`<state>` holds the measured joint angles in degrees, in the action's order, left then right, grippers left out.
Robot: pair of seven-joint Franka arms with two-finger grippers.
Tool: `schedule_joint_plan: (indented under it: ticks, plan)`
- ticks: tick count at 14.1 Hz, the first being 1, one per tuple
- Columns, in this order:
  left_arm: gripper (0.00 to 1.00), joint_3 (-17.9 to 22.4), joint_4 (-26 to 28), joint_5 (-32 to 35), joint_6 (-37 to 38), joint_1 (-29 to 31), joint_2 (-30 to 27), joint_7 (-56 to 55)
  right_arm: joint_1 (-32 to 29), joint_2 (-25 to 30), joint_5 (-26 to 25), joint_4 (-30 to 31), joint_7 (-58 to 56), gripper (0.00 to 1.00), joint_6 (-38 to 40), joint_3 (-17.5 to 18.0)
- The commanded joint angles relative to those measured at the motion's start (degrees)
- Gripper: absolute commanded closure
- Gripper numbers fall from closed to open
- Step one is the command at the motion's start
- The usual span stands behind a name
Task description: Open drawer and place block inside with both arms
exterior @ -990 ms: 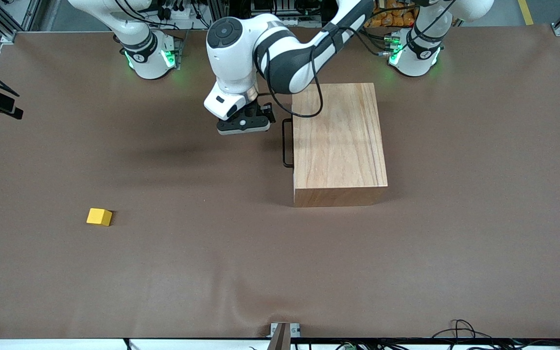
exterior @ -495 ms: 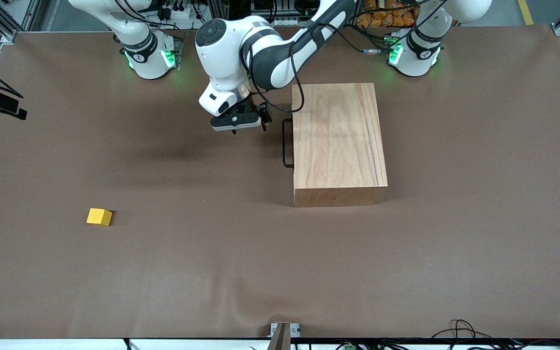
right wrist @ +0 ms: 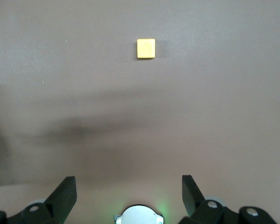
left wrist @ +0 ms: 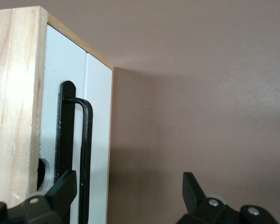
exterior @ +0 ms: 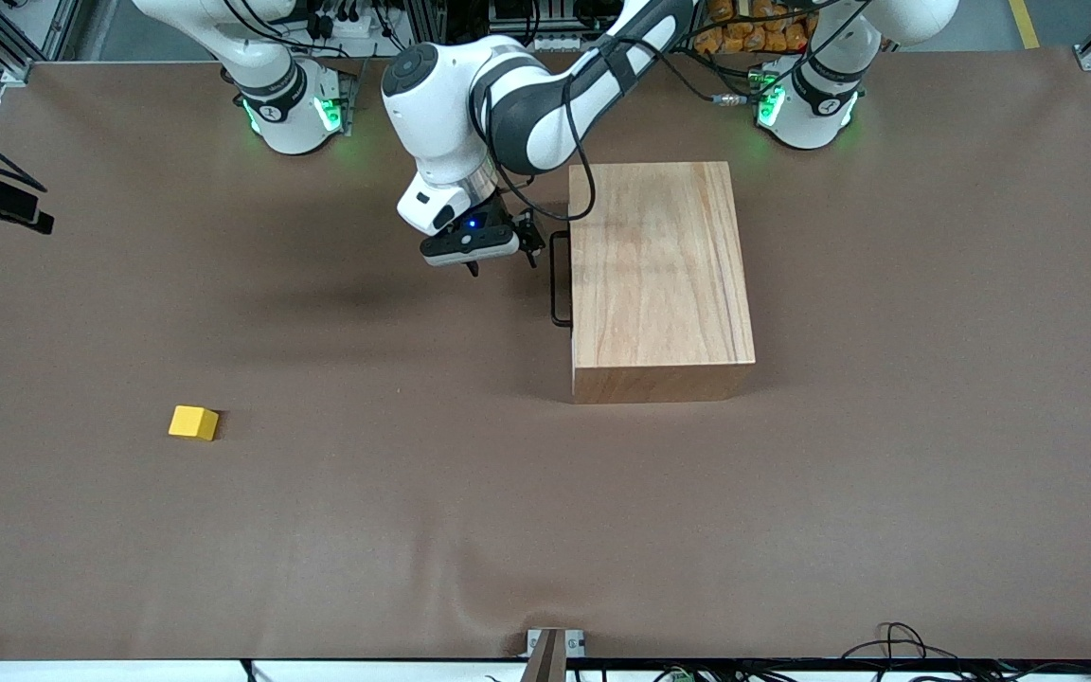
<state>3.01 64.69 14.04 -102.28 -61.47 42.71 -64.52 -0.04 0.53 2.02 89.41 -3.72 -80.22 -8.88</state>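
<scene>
Since earlier frame, left pincer (exterior: 500, 256) dropped closer to handle (exterior: 560, 279), fingers open, nothing gripped. Drawer (left wrist: 86, 140) stayed shut. Block (exterior: 193, 422) lay well apart on counter (exterior: 886, 474). Right pincer (right wrist: 126, 196) waited open. I judged: straddle bar, close, pull straight.

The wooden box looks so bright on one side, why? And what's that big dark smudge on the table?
Left wrist view: the bright side is the wooden box's white front. Front view: the smudge on the table is the left arm's soft shadow, beside the left gripper.
</scene>
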Motion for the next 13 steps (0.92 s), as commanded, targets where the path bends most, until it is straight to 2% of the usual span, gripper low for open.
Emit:
schedule_joint_plan:
  ticks: [1,13]
  plan:
    - [0.00,0.59,-0.97,2.57,0.77,-0.40,1.94,-0.17,-0.58,0.35,-0.61,0.33,0.20,0.00,-0.38,0.54]
    - [0.00,0.59,-0.09,3.02,4.45,-0.14,3.26,3.70,-0.40,-0.01,-0.61,0.33,0.29,0.00,-0.91,0.54]
